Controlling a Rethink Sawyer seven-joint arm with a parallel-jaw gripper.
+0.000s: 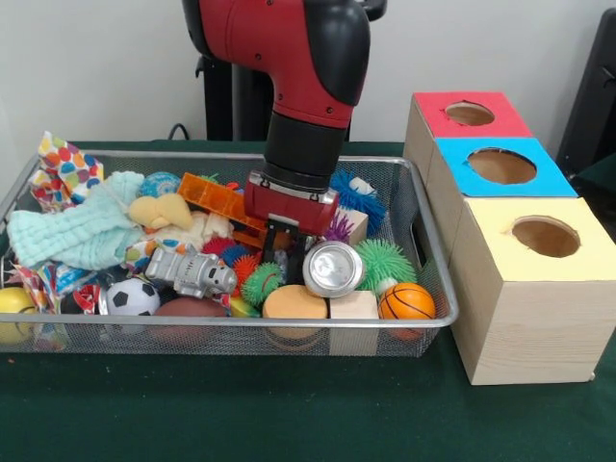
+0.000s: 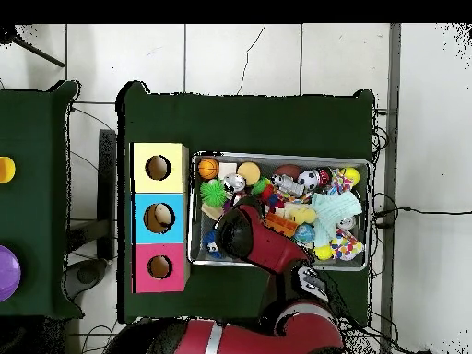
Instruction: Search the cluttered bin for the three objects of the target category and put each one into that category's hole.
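The silver wire-mesh bin (image 1: 192,324) sits on the green table and is full of toys; it also shows in the overhead view (image 2: 277,157). The red-topped box's round hole (image 1: 470,114) is at the far right, farthest from the camera, and shows overhead too (image 2: 159,267). My gripper (image 1: 284,252) reaches down into the bin's middle, among the toys. A silver can (image 1: 333,269) lies right beside it, and a small green spiky ball (image 1: 260,282) lies just in front. The arm (image 2: 253,235) hides the gripper in the overhead view. I cannot see whether it holds anything.
The blue-topped box (image 1: 500,166) and yellow-topped box (image 1: 544,236) stand beside the bin's right wall. In the bin are an orange basketball (image 1: 406,301), a soccer ball (image 1: 131,297), a silver robot toy (image 1: 192,272), a mint cloth (image 1: 82,231) and a wooden block (image 1: 353,306).
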